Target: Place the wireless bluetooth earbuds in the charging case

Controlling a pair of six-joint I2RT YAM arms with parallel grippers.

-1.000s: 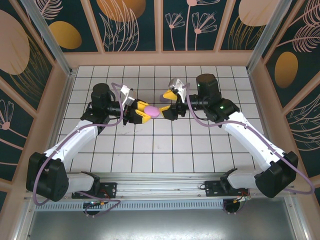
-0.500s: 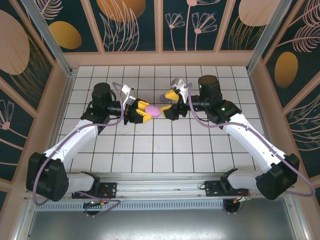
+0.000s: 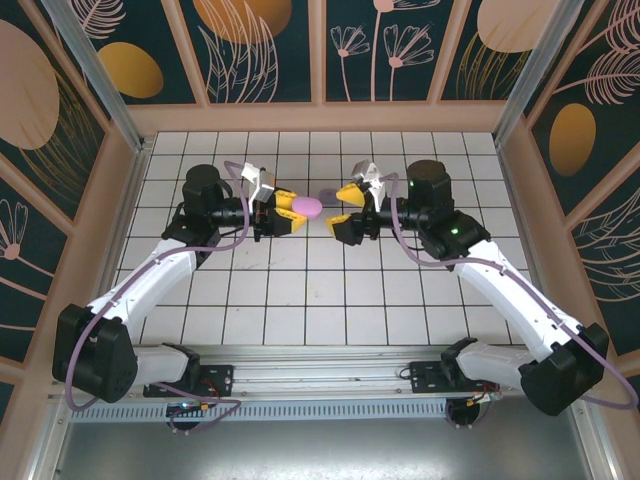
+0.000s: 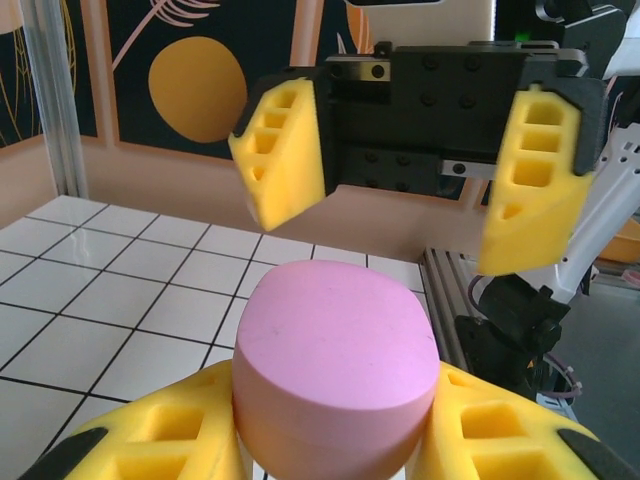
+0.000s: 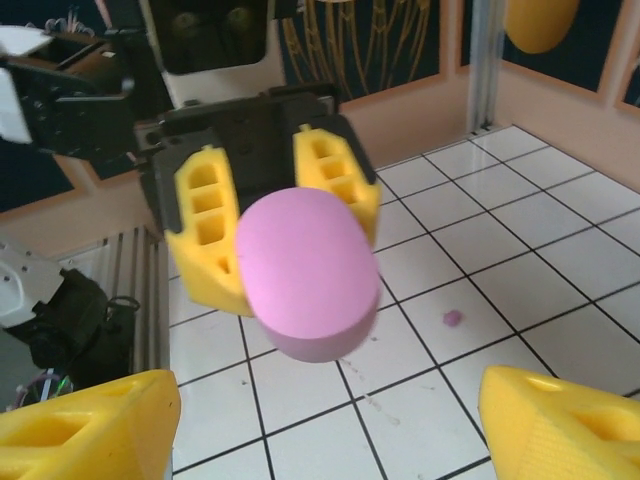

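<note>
We are observing left gripper [image 3: 289, 211] clamping the charging case [image 3: 308, 207] above mid-table; right gripper [image 3: 346, 210], jaws apart and empty, is facing it.

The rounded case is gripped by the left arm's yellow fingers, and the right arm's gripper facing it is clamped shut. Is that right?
Not quite. The right gripper is open, not shut: the left wrist view shows its yellow fingers standing wide apart with nothing between them. The rest holds: the left gripper does grip the rounded case.
</note>
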